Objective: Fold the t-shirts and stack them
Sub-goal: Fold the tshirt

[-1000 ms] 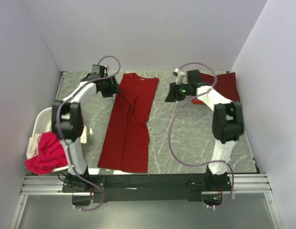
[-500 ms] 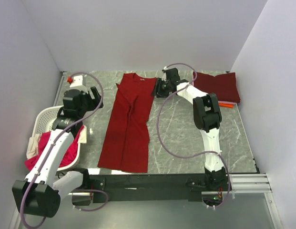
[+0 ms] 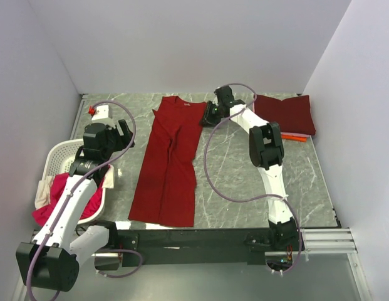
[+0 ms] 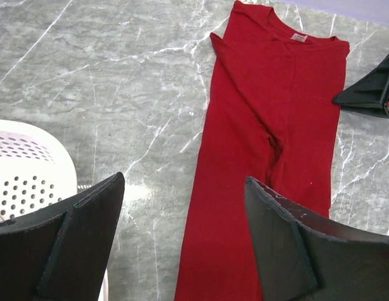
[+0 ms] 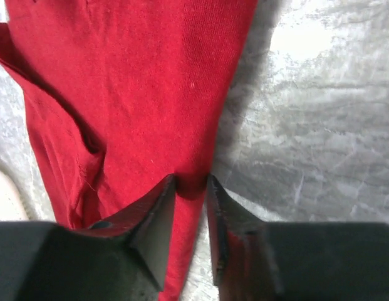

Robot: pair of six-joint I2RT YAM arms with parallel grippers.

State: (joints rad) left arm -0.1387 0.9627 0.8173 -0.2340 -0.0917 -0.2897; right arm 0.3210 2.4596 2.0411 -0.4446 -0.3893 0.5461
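Note:
A large dark red t-shirt (image 3: 171,160) lies folded lengthwise down the middle of the table. It also shows in the left wrist view (image 4: 269,113) and the right wrist view (image 5: 131,81). My right gripper (image 3: 210,116) is at its upper right edge, and its jaws (image 5: 191,182) are pinched on that edge of the cloth. My left gripper (image 3: 122,135) hovers open and empty left of the shirt, above the marble (image 4: 185,182). A folded maroon shirt (image 3: 285,113) lies at the back right on an orange one (image 3: 295,137).
A white lattice basket (image 3: 59,157) stands at the left edge, with a magenta-pink shirt (image 3: 78,202) and a cream one (image 3: 42,192) in it. Its rim shows in the left wrist view (image 4: 25,163). Walls close in the back and both sides.
My left gripper has drawn back from the shirt's upper left corner toward the basket. My right gripper has moved left from over the bare marble between the two shirts to the red shirt's right edge.

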